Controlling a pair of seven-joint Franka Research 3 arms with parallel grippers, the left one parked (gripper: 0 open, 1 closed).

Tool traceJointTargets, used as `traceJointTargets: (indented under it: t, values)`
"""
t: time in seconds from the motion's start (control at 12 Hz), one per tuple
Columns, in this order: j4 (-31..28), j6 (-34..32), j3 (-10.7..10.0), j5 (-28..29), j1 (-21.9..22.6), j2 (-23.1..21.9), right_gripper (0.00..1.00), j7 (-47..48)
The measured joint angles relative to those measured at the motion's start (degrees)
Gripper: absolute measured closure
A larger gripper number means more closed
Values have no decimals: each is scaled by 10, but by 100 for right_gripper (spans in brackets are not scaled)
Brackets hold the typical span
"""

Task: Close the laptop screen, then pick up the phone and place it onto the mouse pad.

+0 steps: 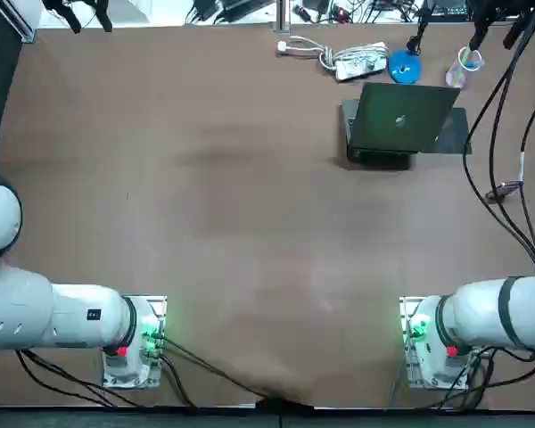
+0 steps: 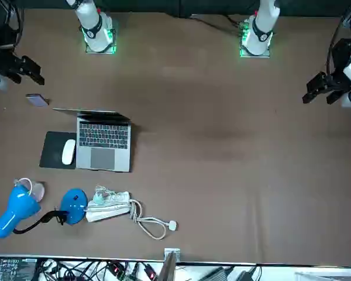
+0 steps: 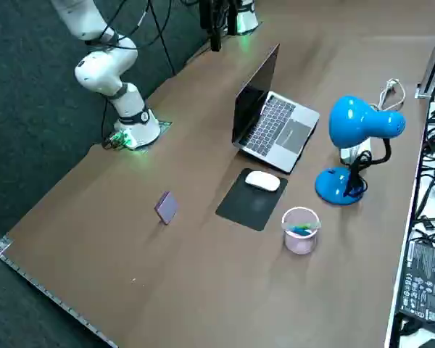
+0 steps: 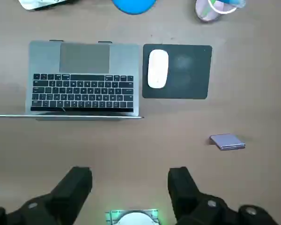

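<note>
The laptop [image 4: 84,79] stands open, its screen about upright with its back toward the robot. The phone [image 4: 227,141] lies flat on the table [image 2: 222,146], its long axis parallel to the screen's hinge, on the robot's side of the mouse pad [image 4: 192,70] and apart from it, well in from the table's right edge. A mouse [image 4: 158,69] takes the pad's laptop-side half. The right gripper [image 4: 130,173] hangs high above bare table on the robot's side of the laptop, fingers apart and empty. A lamp [image 3: 359,127] and cup [image 3: 300,230] crowd the far edge.
</note>
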Motion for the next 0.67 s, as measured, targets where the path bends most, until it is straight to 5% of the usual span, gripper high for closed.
traceJointTargets:
  t: [0.67]
  values:
    - [5,0,5,4,5,4,0,0]
